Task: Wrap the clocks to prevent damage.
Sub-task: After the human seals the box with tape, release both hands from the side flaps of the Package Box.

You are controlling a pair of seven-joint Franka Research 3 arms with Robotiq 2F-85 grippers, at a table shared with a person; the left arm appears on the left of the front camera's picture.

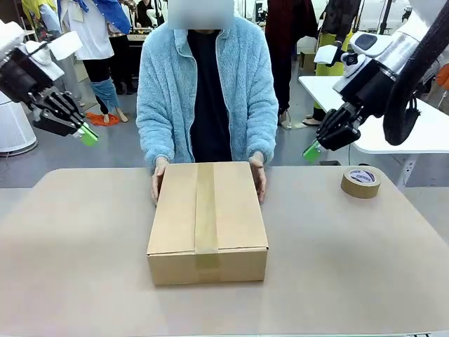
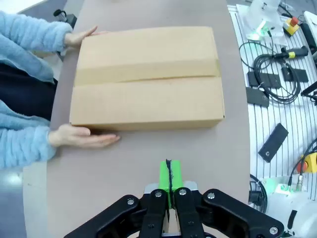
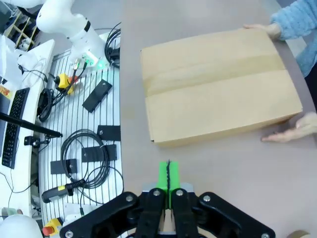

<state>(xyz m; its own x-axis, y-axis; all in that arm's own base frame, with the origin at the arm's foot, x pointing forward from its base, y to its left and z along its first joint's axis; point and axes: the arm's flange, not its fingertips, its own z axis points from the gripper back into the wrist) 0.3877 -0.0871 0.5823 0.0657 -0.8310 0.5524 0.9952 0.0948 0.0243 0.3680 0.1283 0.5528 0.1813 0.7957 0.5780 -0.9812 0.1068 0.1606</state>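
Cardboard box (image 1: 208, 223), plain brown, closed, flaps sealed with a strip of brown tape down the middle of the lid and over the near face. Lies flat on the table, long side running away from the robot. Sits ahead of both shut jaws and well below them, apart from either, roughly midway between the two.

The room behind the counter (image 1: 63, 232) had a smooth grey floor (image 1: 49, 165). A white table (image 1: 393, 130) stood at the right, and a white round-sided bin (image 1: 15, 130) at the far left. People stood farther back, and an orange cloth (image 1: 102, 119) lay on the floor near their feet. Beside the counter, a white slatted platform (image 3: 74, 148) carried coiled black cables (image 3: 86, 161).
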